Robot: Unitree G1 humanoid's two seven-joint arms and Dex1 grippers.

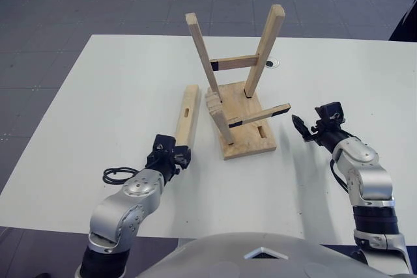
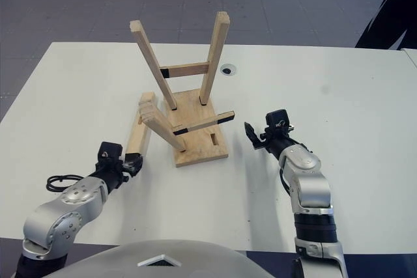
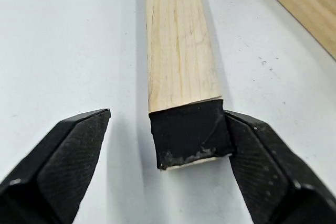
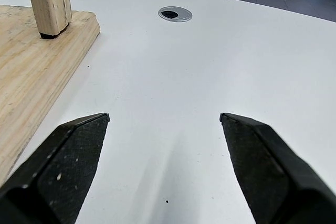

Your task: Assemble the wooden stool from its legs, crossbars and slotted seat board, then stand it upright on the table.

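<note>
From the head, the seat board lies flat around the middle of the tabletop. Three legs stand up out of it and one crossbar bridges two of them, while another juts from the third with one end free. A loose leg lies just beside the board's left side, running from the near edge toward the far edge. The left gripper sits at that leg's near end, and the right gripper is low over bare tabletop right of the board. In the left wrist view the fingers gape wide around the leg's black-taped end, one pad at the tape, the other well clear, nothing gripped. The leg looks light, stiff and smooth. Since the seated legs show black at their feet, a hold on bare wood above the tape seems wiser. Its far end is cut off. In the right wrist view the fingers are spread wide and hold nothing, with the foot of a seated leg and a cable grommet beyond. The free slot is at the board's near right corner.
</note>
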